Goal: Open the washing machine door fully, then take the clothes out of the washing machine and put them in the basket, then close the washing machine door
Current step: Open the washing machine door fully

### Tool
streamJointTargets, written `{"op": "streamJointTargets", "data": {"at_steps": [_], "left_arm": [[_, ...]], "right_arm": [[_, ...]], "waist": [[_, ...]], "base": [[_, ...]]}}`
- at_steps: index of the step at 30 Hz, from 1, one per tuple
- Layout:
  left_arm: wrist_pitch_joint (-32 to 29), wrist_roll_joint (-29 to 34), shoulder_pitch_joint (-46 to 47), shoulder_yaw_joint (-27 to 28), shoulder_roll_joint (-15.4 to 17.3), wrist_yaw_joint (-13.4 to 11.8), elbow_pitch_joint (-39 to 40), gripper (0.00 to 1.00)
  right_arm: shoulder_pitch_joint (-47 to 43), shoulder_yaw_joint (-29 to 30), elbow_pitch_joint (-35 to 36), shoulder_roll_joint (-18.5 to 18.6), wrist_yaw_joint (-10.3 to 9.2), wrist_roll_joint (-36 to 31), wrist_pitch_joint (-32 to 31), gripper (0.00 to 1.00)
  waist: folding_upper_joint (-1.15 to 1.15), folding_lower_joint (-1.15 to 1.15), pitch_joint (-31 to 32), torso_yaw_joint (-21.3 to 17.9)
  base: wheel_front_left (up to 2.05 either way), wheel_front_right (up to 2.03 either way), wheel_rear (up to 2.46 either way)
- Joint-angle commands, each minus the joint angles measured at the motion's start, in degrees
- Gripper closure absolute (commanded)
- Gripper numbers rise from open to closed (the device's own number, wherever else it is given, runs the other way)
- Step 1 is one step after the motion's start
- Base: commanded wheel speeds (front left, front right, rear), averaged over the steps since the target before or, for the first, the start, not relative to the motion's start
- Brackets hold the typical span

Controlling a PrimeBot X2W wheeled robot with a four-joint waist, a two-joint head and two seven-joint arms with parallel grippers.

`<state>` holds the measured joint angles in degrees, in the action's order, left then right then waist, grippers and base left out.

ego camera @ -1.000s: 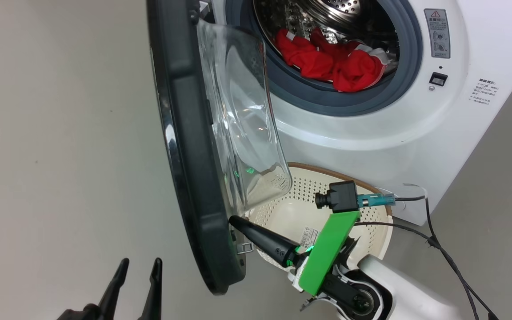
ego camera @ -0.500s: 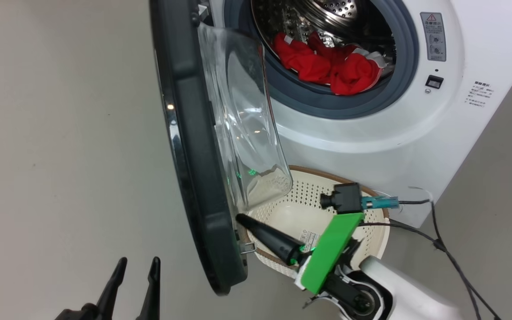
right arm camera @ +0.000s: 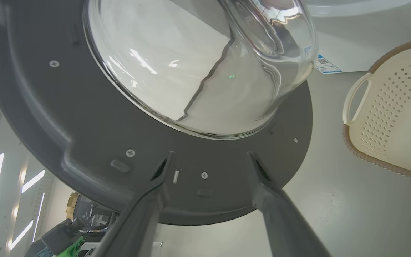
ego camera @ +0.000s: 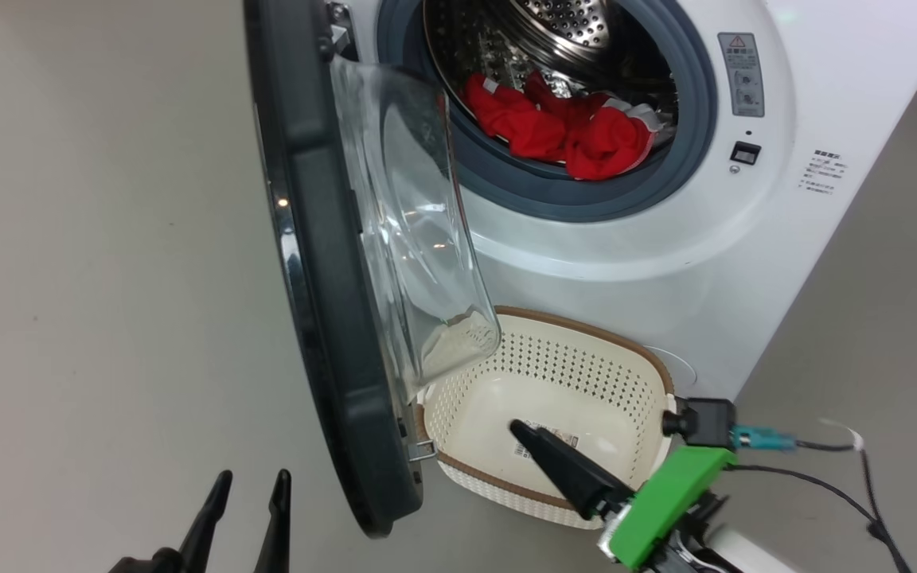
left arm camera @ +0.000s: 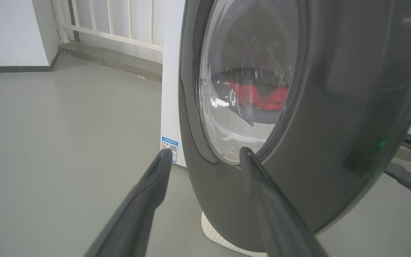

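The washing machine (ego camera: 665,263) stands with its door (ego camera: 323,302) swung out to the left, edge-on, the glass bowl (ego camera: 411,231) facing the drum. Red clothes (ego camera: 562,127) lie in the drum mouth. The cream basket (ego camera: 586,326) sits on the floor below the opening. My right gripper (ego camera: 518,428) hovers over the basket, apart from the door. In the right wrist view that gripper (right arm camera: 209,154) is open and empty, facing the door's inner side (right arm camera: 84,142). My left gripper (ego camera: 254,475) is open and empty at the lower left, outside the door (left arm camera: 334,125).
A black cable (ego camera: 825,477) trails over the grey floor right of the machine. A green camera mount (ego camera: 665,501) sits on my right wrist. A white railing (left arm camera: 120,21) runs along the far wall left of the machine.
My right gripper has left the door's lower inner edge and drawn back to the right over the basket. The head camera has shifted slightly. The left gripper has not moved.
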<state>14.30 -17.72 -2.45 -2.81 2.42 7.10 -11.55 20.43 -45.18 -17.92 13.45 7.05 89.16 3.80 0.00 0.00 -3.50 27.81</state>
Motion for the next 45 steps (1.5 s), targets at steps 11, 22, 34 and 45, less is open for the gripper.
{"op": "streamJointTargets", "data": {"at_steps": [11, 22, 34, 45], "left_arm": [[0.7, 0.6, 0.2, 2.8, 0.5, 0.4, 0.8, 0.0], [0.7, 1.0, -0.1, 3.5, 0.5, 0.4, 1.0, 0.0], [0.7, 1.6, 0.1, 3.6, 0.5, 0.4, 1.7, 0.0], [0.7, 1.5, 0.1, 3.6, 0.5, 0.4, 1.7, 0.0]], "right_arm": [[-4.4, 0.0, -5.0, 5.2, 0.44, -6.6, 9.5, 0.0], [-7.2, 14.0, -7.1, 3.8, 0.44, -30.4, 11.2, 0.0], [-13.8, 30.1, 0.0, -2.5, 0.44, -58.8, 11.2, 0.0], [-17.7, 35.1, 0.6, -6.4, 0.44, -68.9, 11.2, 0.0]], "waist": [[0.0, 0.0, 0.6, -2.1], [0.0, 0.0, 1.0, -3.0], [0.0, 0.0, 1.2, -2.7], [0.0, 0.0, 0.8, -2.2]], "base": [[0.0, 0.0, 0.0], [0.0, 0.0, 0.0], [0.0, 0.0, 0.0], [0.0, 0.0, 0.0]]}}
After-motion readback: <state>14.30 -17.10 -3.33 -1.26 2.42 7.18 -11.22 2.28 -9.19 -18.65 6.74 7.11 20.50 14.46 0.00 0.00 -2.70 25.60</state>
